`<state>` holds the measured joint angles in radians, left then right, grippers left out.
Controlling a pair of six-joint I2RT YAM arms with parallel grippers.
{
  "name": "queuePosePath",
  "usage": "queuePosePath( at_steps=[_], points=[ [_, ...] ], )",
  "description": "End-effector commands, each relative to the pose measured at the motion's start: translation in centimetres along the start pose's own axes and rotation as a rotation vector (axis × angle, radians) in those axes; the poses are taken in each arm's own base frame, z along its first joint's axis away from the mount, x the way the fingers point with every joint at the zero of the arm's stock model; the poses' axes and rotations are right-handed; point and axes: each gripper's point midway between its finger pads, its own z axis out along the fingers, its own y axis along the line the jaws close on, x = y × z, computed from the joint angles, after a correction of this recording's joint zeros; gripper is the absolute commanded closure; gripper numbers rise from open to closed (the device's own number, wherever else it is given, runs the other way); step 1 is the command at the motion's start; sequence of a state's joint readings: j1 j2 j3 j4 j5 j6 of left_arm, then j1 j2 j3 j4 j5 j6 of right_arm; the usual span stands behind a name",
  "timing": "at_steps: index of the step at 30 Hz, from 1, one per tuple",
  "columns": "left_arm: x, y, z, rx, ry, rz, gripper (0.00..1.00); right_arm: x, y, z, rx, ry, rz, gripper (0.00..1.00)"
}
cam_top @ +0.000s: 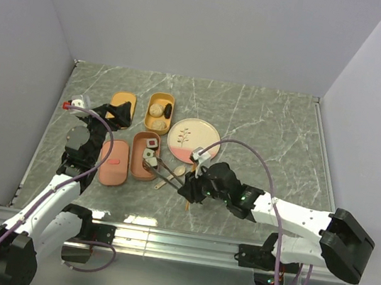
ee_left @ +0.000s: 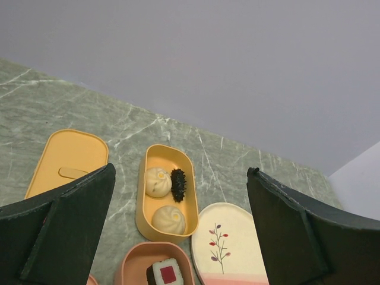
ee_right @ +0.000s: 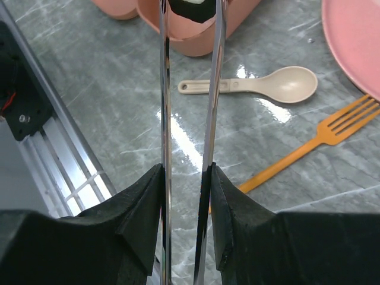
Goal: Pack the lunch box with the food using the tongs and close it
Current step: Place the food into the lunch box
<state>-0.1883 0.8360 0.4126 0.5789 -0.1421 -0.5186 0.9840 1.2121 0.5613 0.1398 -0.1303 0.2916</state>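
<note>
My right gripper [cam_top: 191, 186] [ee_right: 185, 169] is shut on the grey metal tongs [cam_top: 166, 174] [ee_right: 164, 89], one finger pressed on each arm. The tong tips reach into the pink lunch box tray [cam_top: 146, 156] [ee_right: 196, 41], where a white sushi roll with a dark wrap [ee_right: 191, 7] [cam_top: 150, 155] sits between them. A red-centred roll [cam_top: 152, 142] [ee_left: 163, 274] lies in the same tray. The yellow tray [cam_top: 159, 113] [ee_left: 145, 208] holds two beige balls [ee_left: 158, 181] and a dark brown piece [ee_left: 178, 184]. My left gripper [cam_top: 119, 114] [ee_left: 181, 172] hangs open above the yellow lid with nothing in it.
A yellow lid [cam_top: 121, 108] [ee_left: 65, 157] and a pink lid [cam_top: 114, 162] lie left of the trays. The cream-and-pink plate [cam_top: 194, 140] [ee_left: 231, 246] is to their right. A beige spoon [ee_right: 261, 85] and an orange fork [ee_right: 314, 139] lie under the tongs.
</note>
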Motion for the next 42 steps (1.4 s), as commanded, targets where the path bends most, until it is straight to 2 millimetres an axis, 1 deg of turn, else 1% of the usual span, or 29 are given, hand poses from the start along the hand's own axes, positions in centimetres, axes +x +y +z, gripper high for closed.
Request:
queuePosePath(
  at_steps=[1, 8, 16, 19, 20, 24, 27, 35, 42],
  points=[
    [-0.6, -0.7, 0.0, 0.035, -0.022, -0.019, 0.01, -2.2, 1.7, 0.1, -0.054, -0.067, -0.043, 0.75],
    [-0.6, -0.6, 0.0, 0.032, -0.024, -0.018, 0.01, -1.7, 2.1, 1.0, -0.068, -0.023, -0.064, 0.75],
    [-0.6, -0.6, 0.0, 0.031, -0.024, -0.018, 0.01, -1.7, 2.4, 0.9, -0.075, -0.025, -0.071, 0.74],
    [-0.6, -0.6, 0.0, 0.032, -0.024, -0.018, 0.01, -1.6, 2.2, 1.1, -0.065, -0.014, -0.072, 0.73],
    [-0.6, -0.6, 0.0, 0.032, -0.024, -0.018, 0.01, -1.5, 2.1, 1.1, -0.063, -0.01, -0.071, 0.72],
    [-0.7, -0.7, 0.0, 0.033, -0.025, -0.016, 0.01, -1.4, 2.0, 1.3, -0.058, -0.004, -0.071, 0.61],
    [-0.7, -0.7, -0.1, 0.034, -0.026, -0.017, 0.0, -1.6, 2.1, 1.3, -0.059, -0.008, -0.074, 0.56],
    [-0.8, -0.7, 0.0, 0.035, -0.029, -0.017, 0.01, -1.5, 1.9, 1.4, -0.052, -0.006, -0.077, 0.49],
    [-0.8, -0.8, 0.0, 0.036, -0.028, -0.017, 0.01, -1.4, 1.8, 1.5, -0.05, 0.0, -0.08, 0.46]
  ],
)
